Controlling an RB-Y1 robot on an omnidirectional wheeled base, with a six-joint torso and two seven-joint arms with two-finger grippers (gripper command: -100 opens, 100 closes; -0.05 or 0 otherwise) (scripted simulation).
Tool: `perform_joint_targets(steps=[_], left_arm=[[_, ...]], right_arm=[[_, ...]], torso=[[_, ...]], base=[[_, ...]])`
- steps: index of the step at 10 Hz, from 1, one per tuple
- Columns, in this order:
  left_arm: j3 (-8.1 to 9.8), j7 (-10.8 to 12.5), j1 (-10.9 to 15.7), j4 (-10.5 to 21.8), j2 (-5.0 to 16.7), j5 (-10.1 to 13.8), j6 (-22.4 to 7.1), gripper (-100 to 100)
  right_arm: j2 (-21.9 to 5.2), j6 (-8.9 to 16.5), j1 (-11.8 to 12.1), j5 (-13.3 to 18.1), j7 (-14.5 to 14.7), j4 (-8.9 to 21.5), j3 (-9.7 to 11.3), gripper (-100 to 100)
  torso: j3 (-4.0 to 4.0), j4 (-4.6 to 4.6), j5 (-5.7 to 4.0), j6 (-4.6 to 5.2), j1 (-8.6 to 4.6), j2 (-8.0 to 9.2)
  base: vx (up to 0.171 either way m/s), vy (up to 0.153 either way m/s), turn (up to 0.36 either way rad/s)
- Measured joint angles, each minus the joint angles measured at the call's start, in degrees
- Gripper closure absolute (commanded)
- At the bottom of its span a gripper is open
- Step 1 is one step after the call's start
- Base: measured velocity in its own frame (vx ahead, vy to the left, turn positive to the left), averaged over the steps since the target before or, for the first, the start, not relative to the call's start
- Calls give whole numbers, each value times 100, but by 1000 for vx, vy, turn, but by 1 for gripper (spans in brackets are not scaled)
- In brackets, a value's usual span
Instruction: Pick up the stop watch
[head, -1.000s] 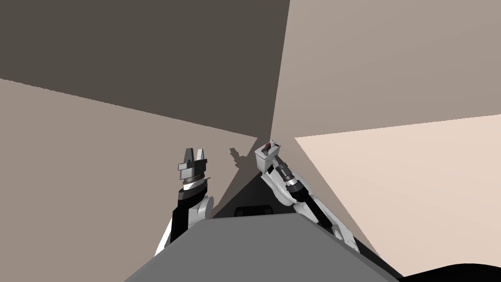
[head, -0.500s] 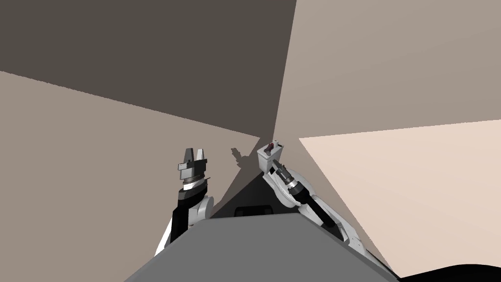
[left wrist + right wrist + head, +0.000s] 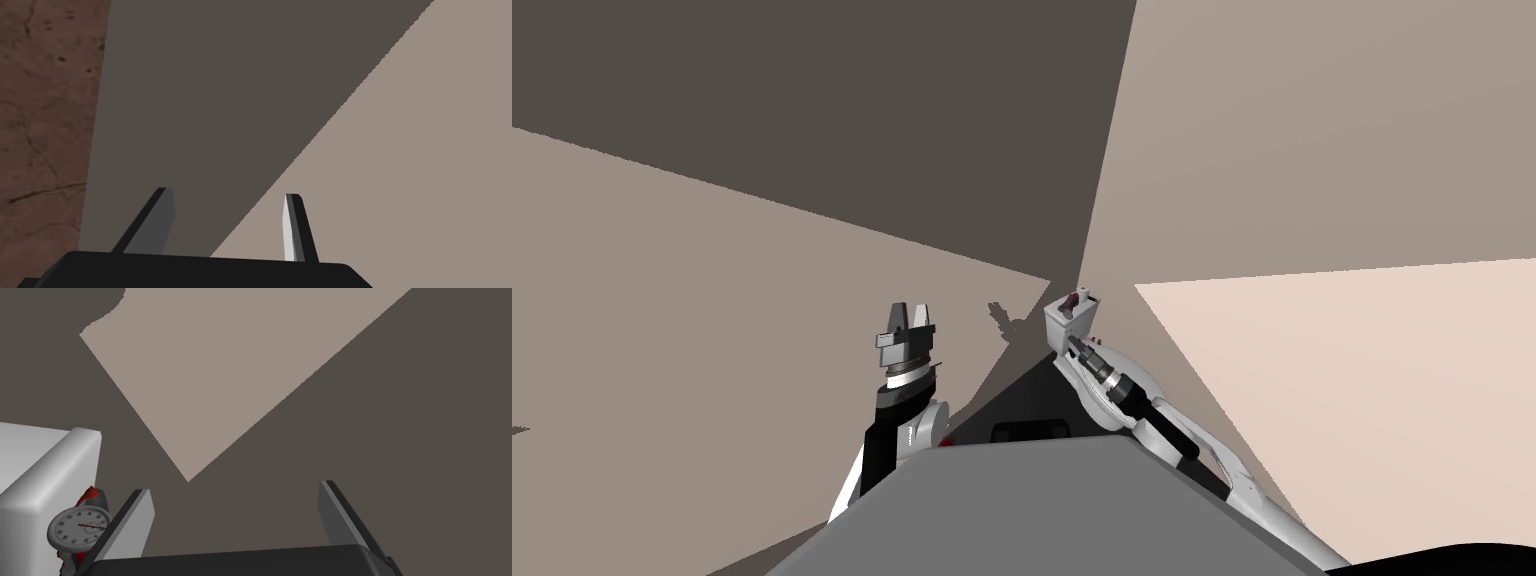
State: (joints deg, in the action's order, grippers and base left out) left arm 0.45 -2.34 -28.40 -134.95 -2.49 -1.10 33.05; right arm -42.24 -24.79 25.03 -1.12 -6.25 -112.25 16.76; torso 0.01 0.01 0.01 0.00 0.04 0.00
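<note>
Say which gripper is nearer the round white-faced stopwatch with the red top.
Right. The right gripper, open, has the stopwatch just outside one finger; the left gripper, open, is well apart from it.

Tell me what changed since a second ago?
My own view swung, so the walls and the white block slid right together. The right gripper kept beside the block, open, nothing grabbed; the stopwatch lies outside its fingers. The left gripper stayed raised and open.

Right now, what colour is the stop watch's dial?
The stop watch has a white dial with dark numbers; the right wrist view shows it best.
</note>
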Motion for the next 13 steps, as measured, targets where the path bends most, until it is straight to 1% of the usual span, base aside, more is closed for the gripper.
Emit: perform_joint_targets(steps=[1,2,3,4,5,6,7,8,9,11,12,13], left_arm=[[0,0,-1,0,0,0,0,0],[0,0,0,0,0,0,0,0],[1,0,-1,0,0,0,0,0],[0,0,0,0,0,0,0,0],[1,0,-1,0,0,0,0,0],[0,0,0,0,0,0,0,0],[1,0,-1,0,0,0,0,0],[0,0,0,0,0,0,0,0],[1,0,-1,0,0,0,0,0],[1,0,-1,0,0,0,0,0],[0,0,-1,0,0,0,0,0],[1,0,-1,0,0,0,0,0]], right_arm=[[-188,-18,19,0,-34,46,23,-100],[-364,-46,28,17,-63,163,91,-100],[-524,-36,-6,31,-82,230,144,-100],[-687,-35,-47,47,-117,367,222,-100],[-851,-34,-53,55,-141,423,260,-100],[-1032,-93,-13,65,-169,556,302,-100],[-1216,-90,-29,69,-198,598,335,-100],[-1372,-38,-54,94,-220,675,417,-100],[-1543,-42,-135,100,-260,808,477,-100],[-1960,-50,-62,100,-320,894,512,-100],[-2134,-85,-111,132,-343,1083,608,-100],[-2283,-92,-123,150,-349,1157,657,-100]], torso=[[0,0,0,4,-2,0],[0,0,0,1,1,-1],[-1,0,0,4,-1,-1],[-2,-1,0,0,1,-4],[-2,-1,0,4,-1,-4],[-2,-1,0,1,1,-4],[-3,-1,1,4,-1,-5],[-4,-1,0,1,1,-7],[-5,-2,0,4,-1,-8],[-5,-1,1,4,-1,-8],[-6,-2,0,2,-1,-11],[-6,-2,0,4,-1,-10]], base=[[-2,22,161],[-1,15,64],[3,21,159],[5,15,93],[7,23,187],[8,14,67],[15,19,155],[14,14,85],[20,20,158],[19,15,108],[21,13,111],[30,17,204]])
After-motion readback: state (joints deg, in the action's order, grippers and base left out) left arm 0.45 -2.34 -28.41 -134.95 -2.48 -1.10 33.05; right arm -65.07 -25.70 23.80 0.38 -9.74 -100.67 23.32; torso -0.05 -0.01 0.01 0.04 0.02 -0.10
